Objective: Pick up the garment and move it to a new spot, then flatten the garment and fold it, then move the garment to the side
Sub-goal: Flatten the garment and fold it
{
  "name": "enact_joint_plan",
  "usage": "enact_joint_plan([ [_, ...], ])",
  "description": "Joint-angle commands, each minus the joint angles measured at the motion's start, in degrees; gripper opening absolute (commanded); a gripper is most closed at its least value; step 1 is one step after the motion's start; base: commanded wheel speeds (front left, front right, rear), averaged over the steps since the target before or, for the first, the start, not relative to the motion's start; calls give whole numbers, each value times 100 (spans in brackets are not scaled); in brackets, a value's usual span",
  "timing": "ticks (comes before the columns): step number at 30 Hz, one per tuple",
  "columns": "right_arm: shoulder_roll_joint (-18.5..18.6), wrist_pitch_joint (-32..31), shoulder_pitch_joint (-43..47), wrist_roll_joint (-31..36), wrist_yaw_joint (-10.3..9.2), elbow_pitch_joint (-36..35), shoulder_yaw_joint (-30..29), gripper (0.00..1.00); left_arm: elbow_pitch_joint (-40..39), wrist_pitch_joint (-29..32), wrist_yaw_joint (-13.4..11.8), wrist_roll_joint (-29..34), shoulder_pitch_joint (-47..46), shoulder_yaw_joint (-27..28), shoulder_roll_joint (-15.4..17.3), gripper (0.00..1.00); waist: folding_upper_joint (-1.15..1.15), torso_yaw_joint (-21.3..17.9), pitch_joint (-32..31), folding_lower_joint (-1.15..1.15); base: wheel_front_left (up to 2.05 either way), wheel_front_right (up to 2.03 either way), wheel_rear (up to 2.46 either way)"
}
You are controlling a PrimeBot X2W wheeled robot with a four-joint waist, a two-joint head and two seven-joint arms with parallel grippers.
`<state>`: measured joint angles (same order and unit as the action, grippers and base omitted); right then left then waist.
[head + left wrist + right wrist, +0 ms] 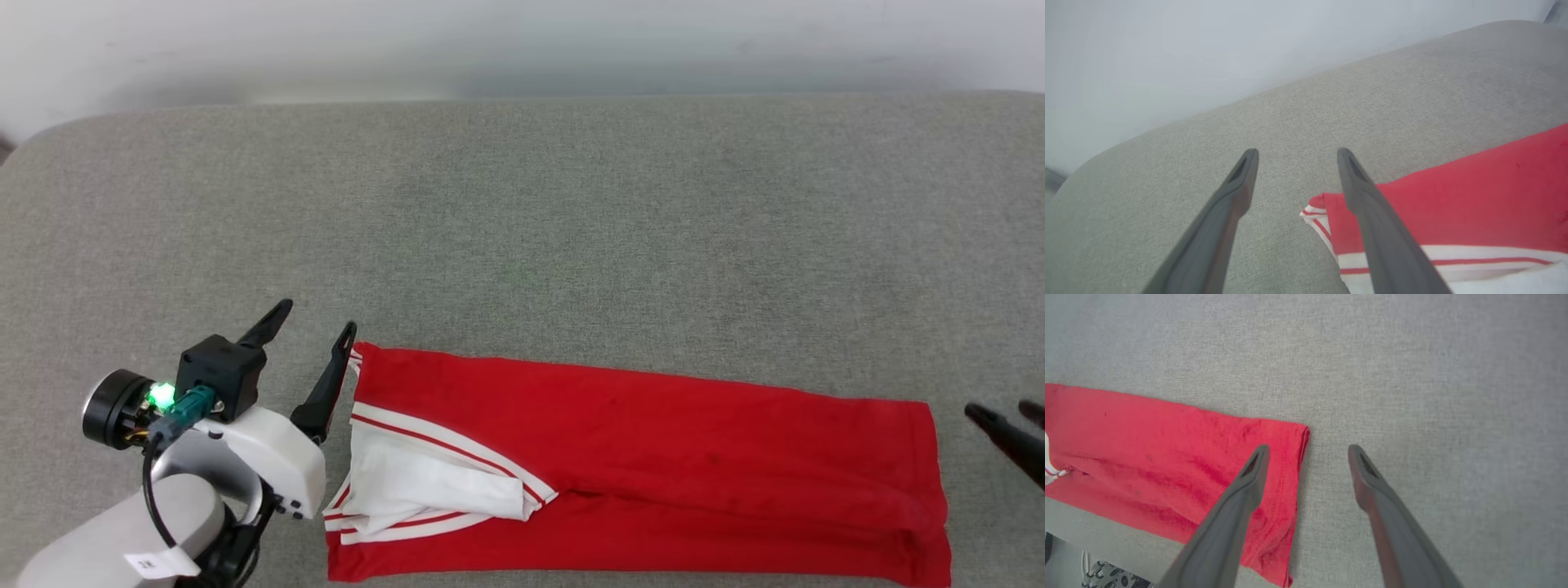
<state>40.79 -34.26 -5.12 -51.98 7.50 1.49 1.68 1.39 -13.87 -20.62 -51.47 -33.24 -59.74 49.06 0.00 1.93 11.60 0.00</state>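
Observation:
The garment (653,457) lies folded into a long red band across the near part of the grey surface, its white sleeve with striped trim (424,482) folded on top at the left end. My left gripper (318,318) stands open just off the garment's upper left corner (1327,204), nothing between its fingers. My right gripper (1004,412) is open beside the garment's right end (1290,465), its left finger over the red cloth's edge and holding nothing. The letters and number are hidden.
The grey fabric surface (522,220) stretches wide behind the garment, up to a pale wall (522,41). Its rounded left corner (49,139) shows in the head view. The near edge runs just below the garment in the right wrist view.

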Motion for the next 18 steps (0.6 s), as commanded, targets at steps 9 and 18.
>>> enact_joint_plan([
  [9,-490,-836,503,-590,-2,352,-352,100,-188,-134,-573,1156,982,1771,-969,100,0,200,215,0,0,0,0],
  [18,-989,-1140,507,-726,-2,573,-136,100,-387,-136,-296,2571,1894,3326,-1915,100,0,314,343,0,0,0,0],
])
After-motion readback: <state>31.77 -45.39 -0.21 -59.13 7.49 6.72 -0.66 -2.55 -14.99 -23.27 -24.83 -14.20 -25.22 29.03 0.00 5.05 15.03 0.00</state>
